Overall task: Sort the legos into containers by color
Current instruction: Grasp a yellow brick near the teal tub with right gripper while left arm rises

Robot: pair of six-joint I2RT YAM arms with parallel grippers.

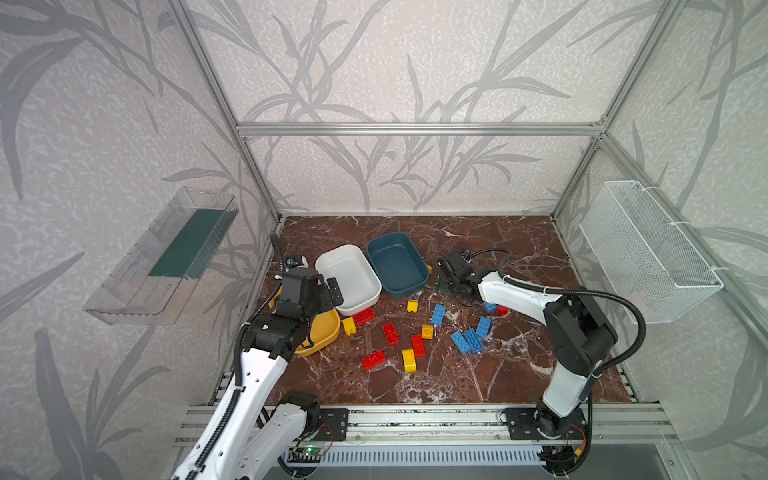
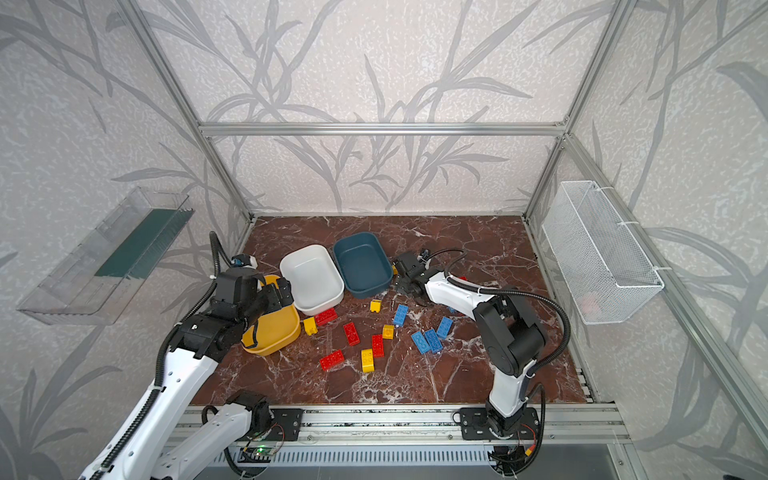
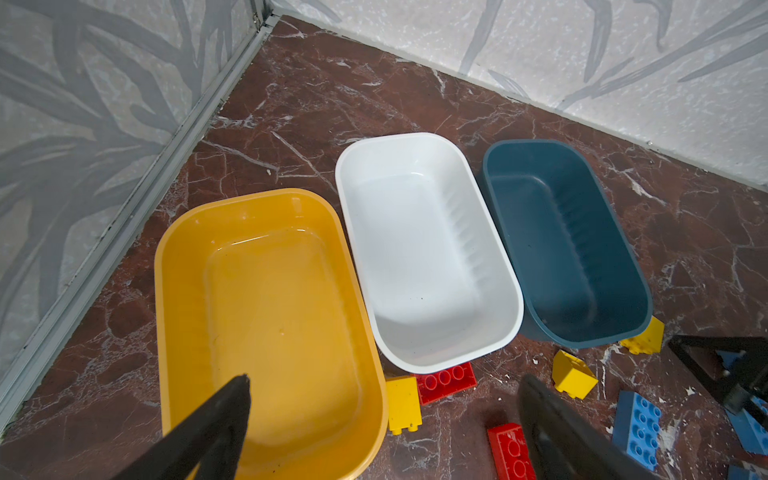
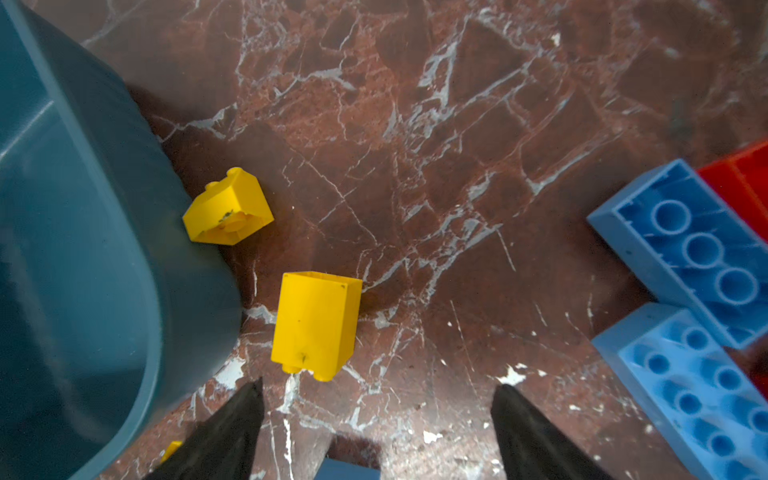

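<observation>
I am holding my left gripper [image 3: 386, 379] apart and empty above the right side of the mustard tub [image 3: 178, 270], with the empty white tub [image 3: 353, 199] and teal tub [image 3: 498, 187] to its right. My right gripper [image 4: 380, 384], jaws apart and empty, is hovering by a toppled yellow brick [image 4: 316, 324] just beside the teal tub. The other legos [image 1: 390, 332] are lying scattered nearer.

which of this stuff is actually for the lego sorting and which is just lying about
For the job: red legos, yellow legos, blue legos, white tub, teal tub, yellow tub.

Just lying about: wire-mesh basket, clear plastic tray, both on the side walls.
</observation>
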